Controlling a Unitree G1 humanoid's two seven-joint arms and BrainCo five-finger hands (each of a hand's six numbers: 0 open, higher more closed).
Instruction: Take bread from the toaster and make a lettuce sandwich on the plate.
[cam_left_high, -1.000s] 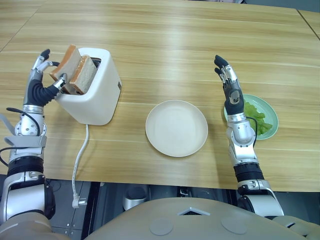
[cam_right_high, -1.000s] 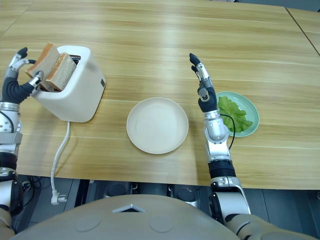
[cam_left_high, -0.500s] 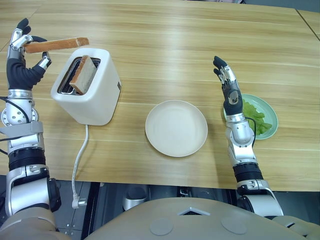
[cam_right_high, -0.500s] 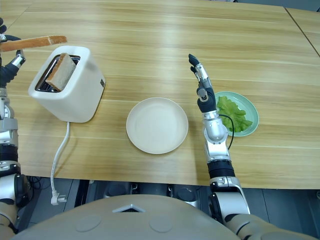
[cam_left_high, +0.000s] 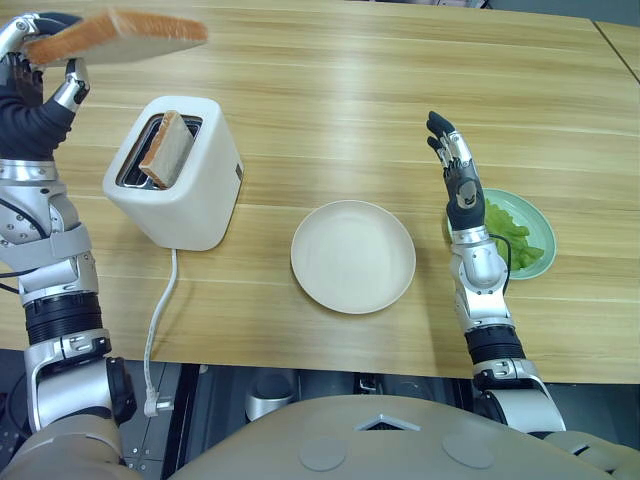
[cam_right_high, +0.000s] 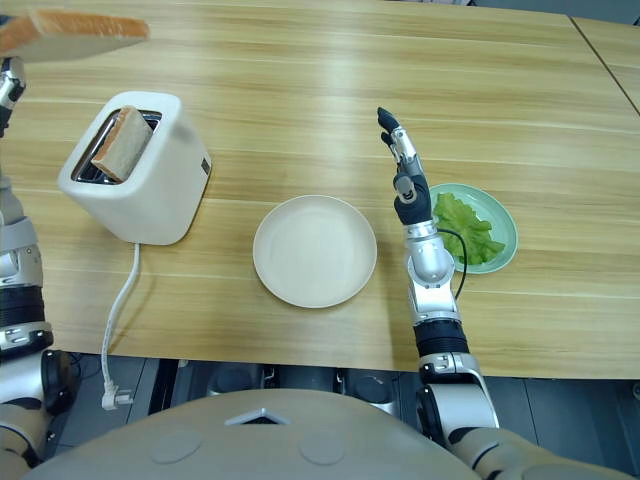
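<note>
My left hand (cam_left_high: 38, 85) is raised at the far left, above and left of the white toaster (cam_left_high: 185, 190), shut on a slice of toasted bread (cam_left_high: 115, 34) held flat. A second slice (cam_left_high: 165, 148) stands in the toaster's slot. The cream plate (cam_left_high: 352, 255) lies bare at the table's middle. My right hand (cam_left_high: 455, 165) stands upright and open between the plate and the green bowl of lettuce (cam_left_high: 515, 235), holding nothing.
The toaster's white cord (cam_left_high: 158, 320) runs off the table's near edge, plug hanging below. Bare wooden table (cam_left_high: 330, 90) stretches behind the toaster and plate.
My left hand pulled one slice out of the toaster and lifted it up and to the left, turning it flat. The toaster stayed upright. The right hand stayed put.
</note>
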